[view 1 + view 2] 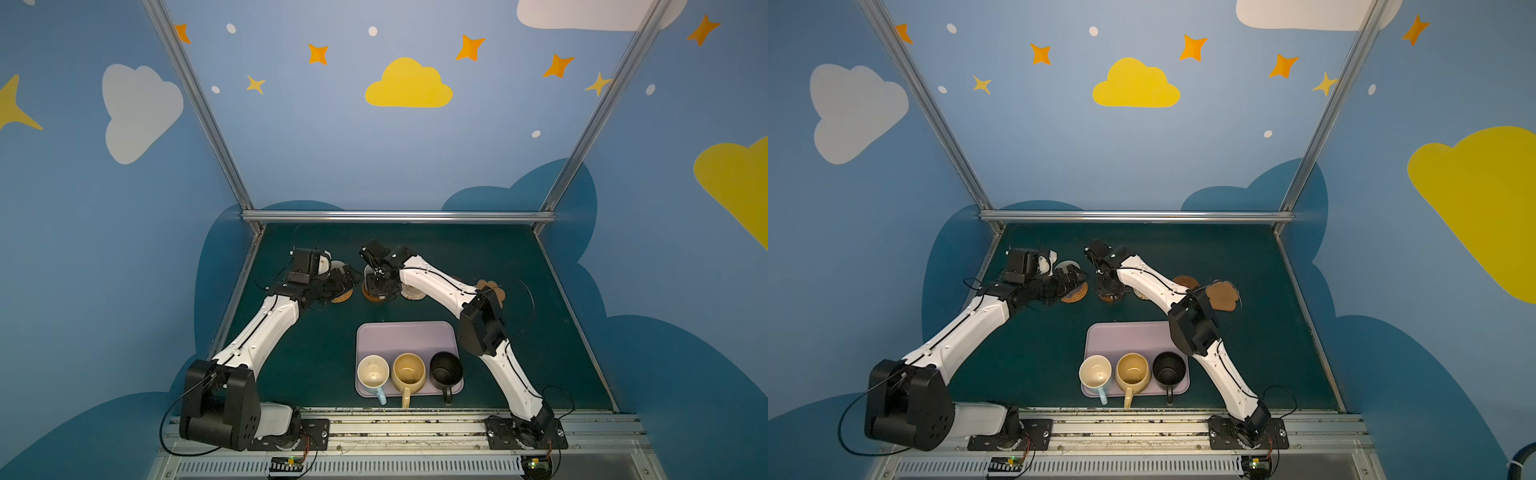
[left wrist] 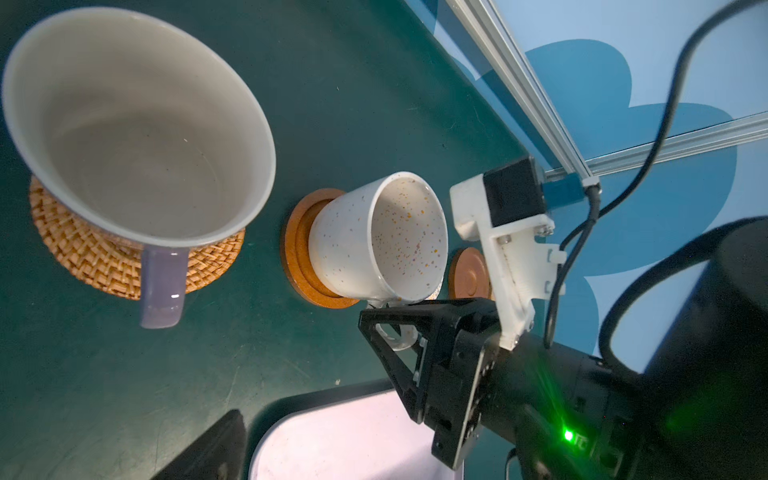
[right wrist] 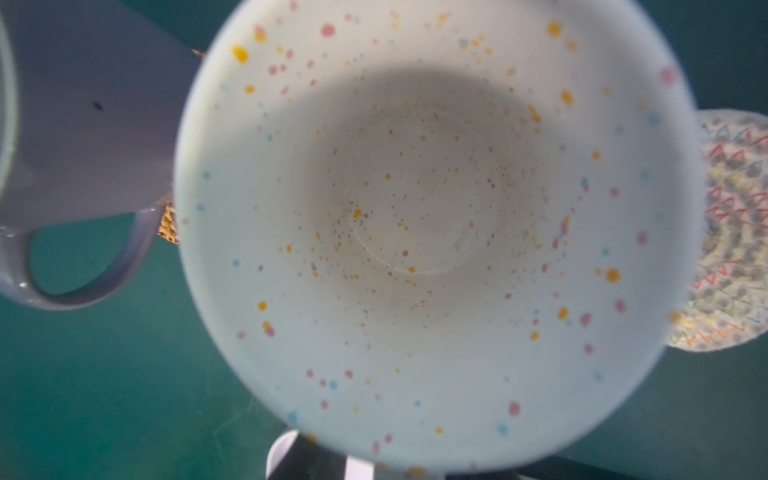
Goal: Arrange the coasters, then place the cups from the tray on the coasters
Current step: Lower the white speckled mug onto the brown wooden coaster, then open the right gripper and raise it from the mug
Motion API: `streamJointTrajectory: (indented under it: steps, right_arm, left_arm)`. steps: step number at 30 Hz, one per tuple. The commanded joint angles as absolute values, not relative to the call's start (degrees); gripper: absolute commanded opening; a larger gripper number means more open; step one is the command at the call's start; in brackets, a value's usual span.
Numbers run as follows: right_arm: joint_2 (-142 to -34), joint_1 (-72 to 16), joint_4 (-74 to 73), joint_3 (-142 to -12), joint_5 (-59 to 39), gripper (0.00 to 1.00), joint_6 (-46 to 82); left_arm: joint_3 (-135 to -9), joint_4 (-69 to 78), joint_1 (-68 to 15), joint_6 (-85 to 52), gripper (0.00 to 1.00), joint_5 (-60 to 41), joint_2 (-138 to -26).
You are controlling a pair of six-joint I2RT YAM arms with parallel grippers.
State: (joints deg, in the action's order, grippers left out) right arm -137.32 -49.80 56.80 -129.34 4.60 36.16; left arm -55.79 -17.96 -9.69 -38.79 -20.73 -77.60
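In the left wrist view the lilac cup point(image 2: 137, 124) stands on the tan woven coaster point(image 2: 83, 257). Beside it the cream-white speckled cup point(image 2: 386, 241) sits on a brown wooden coaster point(image 2: 299, 257). My right gripper point(image 2: 399, 332) has its jaws on either side of that cup's handle; whether they press on it does not show. The right wrist view looks straight down into the cup point(image 3: 415, 208). My left gripper point(image 1: 347, 279) is open and empty next to the lilac cup. On the tray point(image 1: 407, 336) stand the light blue point(image 1: 372, 372), mustard point(image 1: 409, 372) and black point(image 1: 446, 370) cups.
A whitish woven coaster point(image 1: 413, 291) lies bare right of the white cup. Further right lie a second wooden disc point(image 1: 1185, 281) and the paw-shaped cork coaster point(image 1: 1223, 295), partly under my right arm. An aluminium frame rail point(image 1: 399, 216) bounds the table's back.
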Motion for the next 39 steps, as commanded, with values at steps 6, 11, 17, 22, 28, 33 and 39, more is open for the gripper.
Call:
streamJointTrajectory:
  steps: [6,11,17,22,28,33,39]
  right_arm:
    - [-135.57,-50.18,58.28,-128.19,2.81,0.35,36.82]
    - [-133.42,-50.23,55.73,-124.8,2.21,0.35,36.83]
    - [-133.04,-50.44,54.35,-124.36,1.06,0.34,35.93]
    - [-132.93,-50.63,53.89,-124.07,1.28,0.34,35.58]
    - [-131.24,-50.45,54.67,-123.07,1.89,0.4,36.03]
    - [-126.92,-50.83,53.73,-120.24,3.51,0.72,36.3]
    - [-121.68,-50.8,52.29,-115.79,3.98,0.76,36.54]
  left_arm:
    - [-55.13,-19.39,-9.43,-37.73,1.0,-20.44,-75.28]
    - [-55.02,-19.39,-9.48,-37.87,1.0,-20.64,-74.77]
    - [-55.02,-19.52,-9.49,-38.0,1.0,-20.92,-74.86]
    - [-54.59,-19.63,-9.49,-37.97,1.0,-20.75,-74.63]
    - [-55.71,-22.15,-10.15,-35.96,1.0,-21.53,-73.81]
    - [-58.61,-29.05,-11.55,-34.28,1.0,-19.06,-72.91]
    - [-58.62,-30.77,-11.99,-34.63,1.0,-20.49,-71.12]
